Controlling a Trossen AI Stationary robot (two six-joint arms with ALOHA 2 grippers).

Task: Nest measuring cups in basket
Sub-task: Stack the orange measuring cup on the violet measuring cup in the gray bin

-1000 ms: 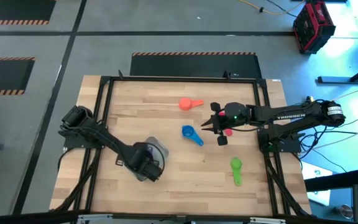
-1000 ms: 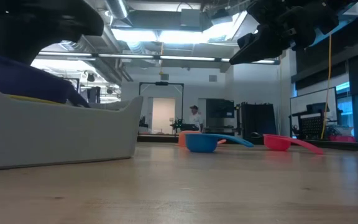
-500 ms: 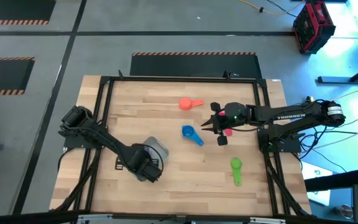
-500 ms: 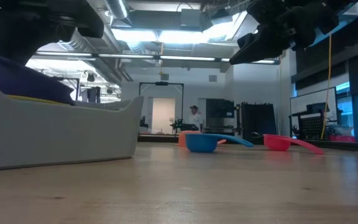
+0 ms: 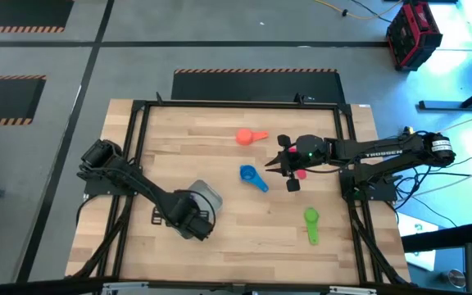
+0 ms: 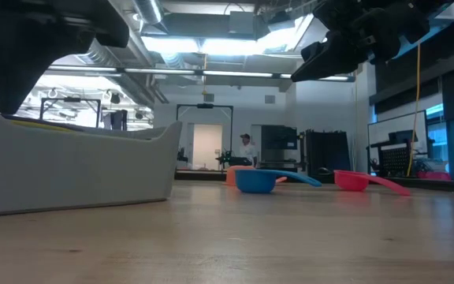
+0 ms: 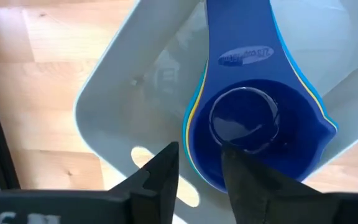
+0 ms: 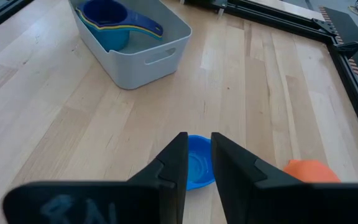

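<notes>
Left tool (image 7: 197, 171) stands apart over the basket (image 7: 114, 93); the light, stiff, slippery blue cup (image 5: 250, 174) wants a handle grip

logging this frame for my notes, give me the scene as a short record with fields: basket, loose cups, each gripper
basket: grey basket holds nested cups, dark blue cup on top
loose cups: blue cup, coral-orange cup, green cup, pink-red cup, all on the table
left gripper: left gripper over the basket, fingers apart, holding nothing
right gripper: right gripper above the blue cup, empty
</notes>
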